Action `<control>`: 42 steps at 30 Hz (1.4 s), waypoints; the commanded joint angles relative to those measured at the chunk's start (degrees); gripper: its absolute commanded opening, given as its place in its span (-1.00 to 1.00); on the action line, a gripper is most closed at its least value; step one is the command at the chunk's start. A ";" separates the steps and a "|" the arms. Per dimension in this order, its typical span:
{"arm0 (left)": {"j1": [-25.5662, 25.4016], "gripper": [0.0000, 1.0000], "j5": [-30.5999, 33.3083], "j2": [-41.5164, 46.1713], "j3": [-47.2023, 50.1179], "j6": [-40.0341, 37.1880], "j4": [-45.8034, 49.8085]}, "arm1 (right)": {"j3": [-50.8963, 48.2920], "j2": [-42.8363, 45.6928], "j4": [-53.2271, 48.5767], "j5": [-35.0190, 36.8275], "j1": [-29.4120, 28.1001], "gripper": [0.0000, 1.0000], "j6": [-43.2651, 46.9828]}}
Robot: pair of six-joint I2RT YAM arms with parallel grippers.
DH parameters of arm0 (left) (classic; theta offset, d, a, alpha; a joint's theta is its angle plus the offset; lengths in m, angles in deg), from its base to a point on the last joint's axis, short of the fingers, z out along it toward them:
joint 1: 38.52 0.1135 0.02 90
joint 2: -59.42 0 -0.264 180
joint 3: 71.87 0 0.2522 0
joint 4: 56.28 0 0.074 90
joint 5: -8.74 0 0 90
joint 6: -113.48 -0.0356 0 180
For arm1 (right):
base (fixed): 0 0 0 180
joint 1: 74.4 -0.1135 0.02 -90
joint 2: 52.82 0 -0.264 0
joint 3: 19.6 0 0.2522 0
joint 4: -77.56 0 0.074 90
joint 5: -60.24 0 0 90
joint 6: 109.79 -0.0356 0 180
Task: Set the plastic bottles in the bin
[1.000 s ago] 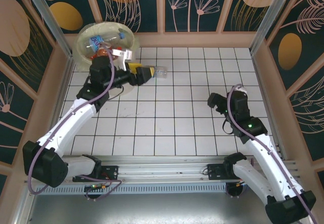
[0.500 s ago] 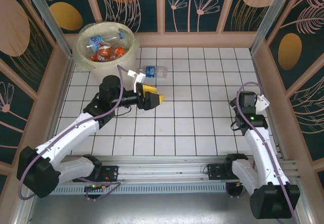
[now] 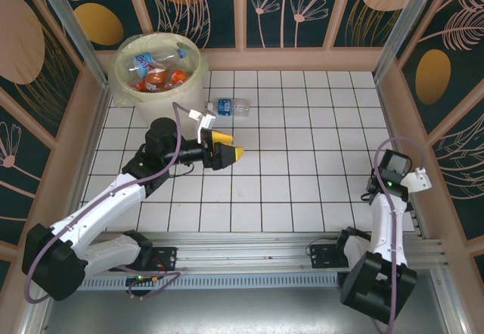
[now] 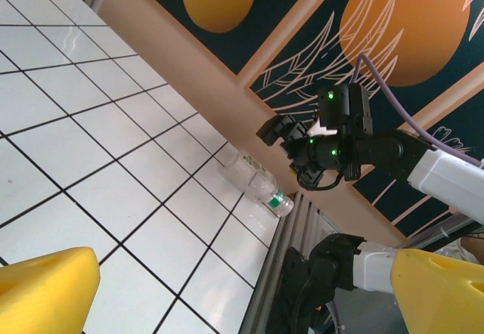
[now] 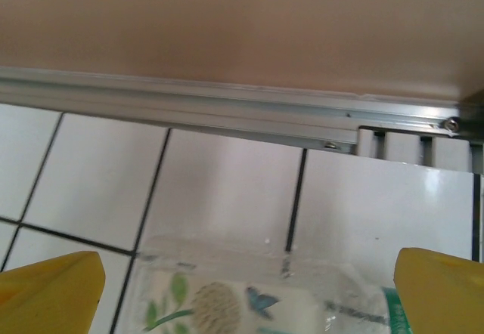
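Two bottles lie on the table outside the bin, which already holds several bottles.

The green-cap bottle lies at the right side of the table, close to the rail under the right wall. It is directly under the right gripper. This gripper has its yellow fingers fully apart and holds nothing. The bottle sits between the two fingers, low in the wrist view and partly cut off there. Its long axis runs parallel to the rail, from one finger toward the other, with the cap near the right-hand finger. So the fingers would close along the length of the bottle, not across its body. I judge that the wrist needs about a quarter turn before it goes down, or the jaws meet only the two ends. The left wrist view shows the same bottle lying along the table edge below the right arm.

The blue-label bottle lies just beside the bin, on its right. Its long axis runs left to right in the top view. The left gripper is the nearer one. It is wide open too and empty, but it points to the right, and the bottle is farther back on the table from it.

The bin is far from the right arm, in the far left corner.
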 commanded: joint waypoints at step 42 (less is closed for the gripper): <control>-0.32 0.96 2.53 3.74 4.92 1.75 -3.45 | -2.71 -17.44 23.79 -19.38 -34.84 0.98 -5.46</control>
